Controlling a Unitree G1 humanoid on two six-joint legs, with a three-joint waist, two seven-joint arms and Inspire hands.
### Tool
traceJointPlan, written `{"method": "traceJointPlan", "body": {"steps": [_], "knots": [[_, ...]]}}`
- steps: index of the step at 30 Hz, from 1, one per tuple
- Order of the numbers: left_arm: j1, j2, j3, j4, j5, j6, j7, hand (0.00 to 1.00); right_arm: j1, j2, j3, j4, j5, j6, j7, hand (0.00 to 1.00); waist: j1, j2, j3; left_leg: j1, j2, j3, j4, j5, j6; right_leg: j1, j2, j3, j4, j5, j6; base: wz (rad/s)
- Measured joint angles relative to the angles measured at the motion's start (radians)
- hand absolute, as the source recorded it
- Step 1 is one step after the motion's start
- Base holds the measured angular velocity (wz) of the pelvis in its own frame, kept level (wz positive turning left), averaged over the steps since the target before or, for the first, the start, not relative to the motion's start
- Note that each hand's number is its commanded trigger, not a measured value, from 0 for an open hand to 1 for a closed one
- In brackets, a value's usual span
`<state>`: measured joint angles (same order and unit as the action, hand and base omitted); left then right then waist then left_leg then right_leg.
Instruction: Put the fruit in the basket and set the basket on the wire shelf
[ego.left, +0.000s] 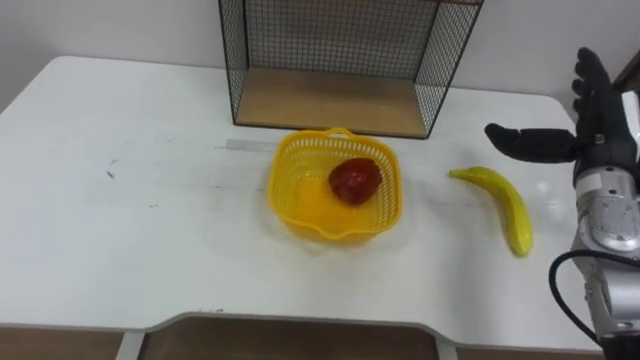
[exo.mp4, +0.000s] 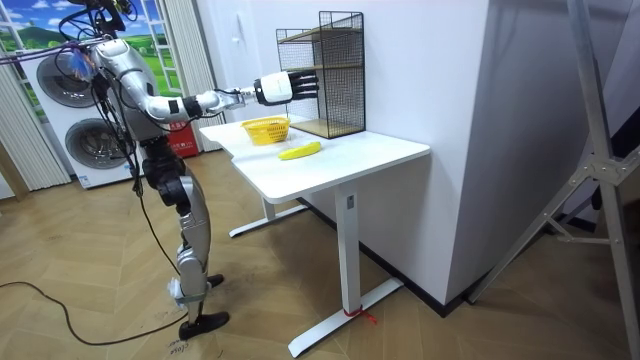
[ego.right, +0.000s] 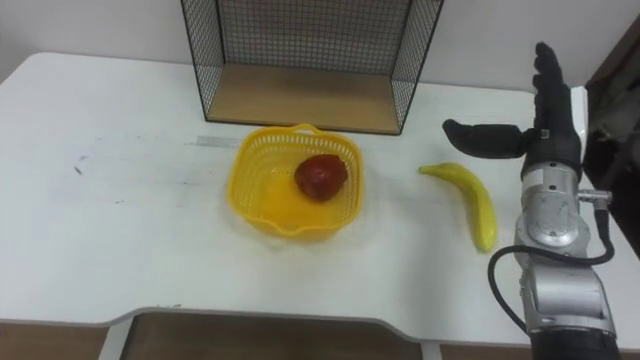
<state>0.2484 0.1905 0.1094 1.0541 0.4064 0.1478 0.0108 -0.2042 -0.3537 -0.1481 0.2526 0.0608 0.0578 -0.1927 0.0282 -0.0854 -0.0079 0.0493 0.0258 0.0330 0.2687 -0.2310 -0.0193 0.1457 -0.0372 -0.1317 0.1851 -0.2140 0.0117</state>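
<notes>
Your right hand (ego.left: 600, 128) sits at the right edge of the frame, over the white table top (ego.left: 150, 200). Its fingers (ego.left: 590, 78) stand straight toward the top of the frame. The thumb (ego.left: 525, 142) sticks out flat toward frame left. The hand is wide open and has hold of nothing.

The curved yellow banana (ego.left: 500, 205) lies on the table just below the thumb in the frame, left of the wrist. It is apart from the hand, and no finger is touching it. In the room view the hand (exo.mp4: 272, 90) hangs in the air above the table, with the banana (exo.mp4: 299, 151) lying lower on the top.

The banana's long axis is a diagonal. The thin stem end is upper left, pointing toward the frame centre and the basket. The blunt end is lower right, toward the near table edge. The bow of the curve bulges to the upper right.

The yellow plastic lattice basket (ego.left: 283, 190) stands at frame centre, near the banana but apart from it. The round red apple (ego.left: 354, 180) rests inside it, right of the basket's middle.

The black wire shelf with a wooden floor (ego.left: 330, 100) stands at top centre, directly behind the basket and not touching it.

In the room view, you stand at the table end on the room view's left, with the right arm stretched out over the top.
</notes>
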Motion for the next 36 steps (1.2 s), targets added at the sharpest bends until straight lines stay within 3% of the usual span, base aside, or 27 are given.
{"method": "traceJointPlan", "body": {"steps": [3, 7, 11, 15, 22, 31, 36], "knots": [[0.006, 0.000, 0.006, -0.001, 0.000, -0.001, 0.000, 0.00, 0.000, -0.006, 0.000, 0.029, 0.052, 0.004, 0.002, 0.00, 0.001, -0.006, -0.0004, 0.003, 0.000, 0.001, 0.000, 0.000, 0.000, 0.002, 0.000, 0.001, 0.000, 0.000, 0.000, 0.00], [0.003, 0.000, 0.014, -0.002, -0.001, -0.001, 0.000, 0.00, -0.014, -0.034, -0.001, 0.070, 0.096, 0.008, 0.030, 0.00, 0.002, -0.018, 0.0071, 0.004, 0.000, 0.003, 0.000, 0.000, 0.000, 0.009, 0.000, 0.001, 0.000, 0.000, 0.000, 0.00], [-0.003, 0.000, 0.016, -0.003, -0.001, 0.005, -0.002, 0.00, -0.021, -0.064, -0.003, 0.097, 0.131, 0.009, 0.053, 0.00, 0.003, -0.024, 0.0095, 0.002, 0.000, 0.003, 0.000, 0.000, 0.000, 0.010, 0.000, 0.001, 0.000, 0.000, 0.000, 0.00], [0.003, 0.000, 0.025, -0.003, -0.002, 0.011, -0.004, 0.00, -0.022, -0.075, -0.004, 0.131, 0.132, 0.011, 0.081, 0.00, 0.006, -0.022, 0.0094, 0.004, 0.001, 0.003, 0.003, 0.000, 0.000, 0.008, 0.000, -0.001, 0.000, 0.000, 0.000, 0.00], [0.019, 0.002, 0.033, -0.034, -0.001, 0.035, -0.040, 0.00, -0.026, -0.104, -0.001, 0.262, 0.094, 0.075, 0.173, 0.00, 0.007, -0.018, 0.0058, -0.006, -0.001, -0.002, 0.003, 0.001, 0.000, -0.005, -0.002, -0.007, 0.000, 0.000, 0.000, 0.01], [0.019, 0.014, 0.031, -0.057, -0.001, 0.051, -0.042, 0.00, -0.058, -0.109, 0.018, 0.329, 0.020, 0.077, 0.244, 0.00, 0.010, -0.030, 0.0044, -0.006, -0.002, -0.004, -0.001, 0.001, 0.000, -0.008, -0.002, -0.006, 0.000, -0.002, 0.001, 0.00], [0.011, 0.022, 0.030, -0.060, -0.002, 0.056, -0.042, 0.00, -0.060, -0.109, 0.022, 0.388, 0.006, 0.099, 0.291, 0.00, 0.030, -0.038, 0.0042, -0.001, -0.002, -0.006, 0.002, 0.001, 0.000, -0.001, -0.002, -0.007, 0.002, -0.002, 0.001, 0.00]]}}
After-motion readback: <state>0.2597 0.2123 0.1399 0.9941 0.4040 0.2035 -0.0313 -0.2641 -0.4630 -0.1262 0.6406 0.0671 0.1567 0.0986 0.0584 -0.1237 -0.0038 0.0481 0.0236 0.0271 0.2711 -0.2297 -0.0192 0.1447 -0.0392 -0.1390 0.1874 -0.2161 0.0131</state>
